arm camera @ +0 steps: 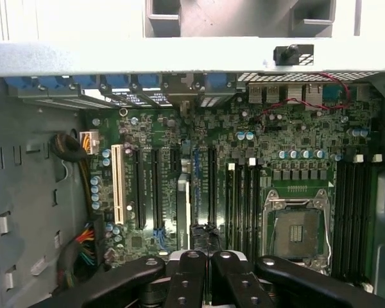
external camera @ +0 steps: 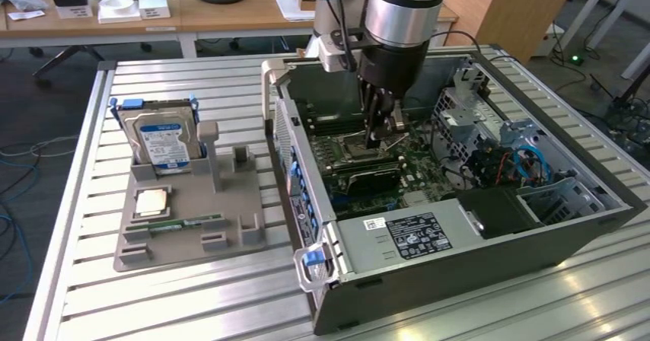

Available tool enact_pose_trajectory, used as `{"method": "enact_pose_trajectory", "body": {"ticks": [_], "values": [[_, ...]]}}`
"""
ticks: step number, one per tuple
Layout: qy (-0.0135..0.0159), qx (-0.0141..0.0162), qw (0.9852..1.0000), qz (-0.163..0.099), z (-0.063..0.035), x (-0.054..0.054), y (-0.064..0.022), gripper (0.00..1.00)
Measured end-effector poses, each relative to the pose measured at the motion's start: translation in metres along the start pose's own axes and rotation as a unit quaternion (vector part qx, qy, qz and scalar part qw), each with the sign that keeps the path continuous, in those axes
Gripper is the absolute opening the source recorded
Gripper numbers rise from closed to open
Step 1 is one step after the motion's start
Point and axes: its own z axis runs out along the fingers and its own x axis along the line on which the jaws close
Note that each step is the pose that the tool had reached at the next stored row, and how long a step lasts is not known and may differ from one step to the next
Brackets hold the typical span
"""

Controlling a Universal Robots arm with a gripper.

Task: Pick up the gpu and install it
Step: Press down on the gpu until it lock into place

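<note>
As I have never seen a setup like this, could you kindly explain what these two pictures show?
The machine is a single robot arm ending in a gripper. One picture comes from a camera standing off the arm, the other from a camera on its wrist, looking past the gripper. On the slatted metal table stands an open computer case, and the arm reaches into it above the motherboard. A dark card, apparently the gpu, sits on the board just below the gripper; it is not gripped. On the exterior view's left, a grey tray holds an upright hard drive and a memory stick.
</note>
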Motion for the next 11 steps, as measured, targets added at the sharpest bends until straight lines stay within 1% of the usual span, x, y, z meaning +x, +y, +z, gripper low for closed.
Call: {"method": "enact_pose_trajectory", "body": {"ticks": [2,5,11], "values": [[0.0046,-0.0011,1.0,0.003,0.0001,0.0,0.0,0.11],[0.0051,-0.0011,1.0,0.005,0.0033,0.0,0.0001,0.11],[0.0053,-0.0016,0.9999,0.009,0.0141,0.0,0.0006,0.11]]}}
